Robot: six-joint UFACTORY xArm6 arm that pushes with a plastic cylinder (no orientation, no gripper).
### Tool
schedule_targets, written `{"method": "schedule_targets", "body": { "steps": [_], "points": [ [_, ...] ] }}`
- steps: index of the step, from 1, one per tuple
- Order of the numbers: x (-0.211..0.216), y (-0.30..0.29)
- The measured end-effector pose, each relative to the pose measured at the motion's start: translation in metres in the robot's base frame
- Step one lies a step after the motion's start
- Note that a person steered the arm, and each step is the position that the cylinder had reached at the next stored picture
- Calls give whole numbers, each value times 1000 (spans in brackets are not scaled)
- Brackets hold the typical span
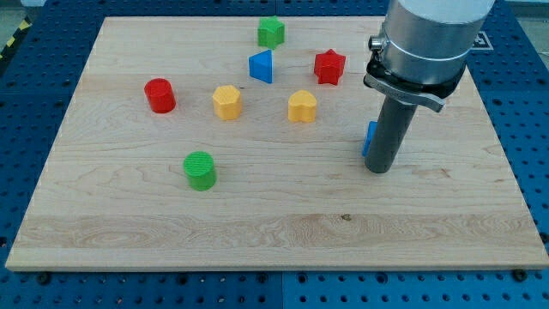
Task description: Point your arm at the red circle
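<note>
The red circle (159, 95) is a short red cylinder at the view's left on the wooden board (257, 215). My tip (378, 169) rests on the board at the view's right, far from the red circle. A blue block (369, 137) is mostly hidden behind the rod, touching or very close to it; its shape cannot be made out.
A green circle (200, 170) lies below the red circle, to its right. A yellow hexagon (227, 102), a yellow heart (302, 106), a blue triangle (262, 66), a green star (271, 32) and a red star (329, 67) lie between the red circle and my tip.
</note>
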State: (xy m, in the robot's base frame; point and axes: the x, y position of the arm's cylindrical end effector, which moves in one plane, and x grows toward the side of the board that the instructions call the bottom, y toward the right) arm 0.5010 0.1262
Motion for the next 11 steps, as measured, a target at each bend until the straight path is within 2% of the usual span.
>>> {"method": "schedule_targets", "body": {
  "steps": [3,4,5,8,9,11],
  "points": [
    [-31,0],
    [-21,-23],
    [-20,-104],
    [-68,-326],
    [-136,-364],
    [-149,-350]
  ]
}}
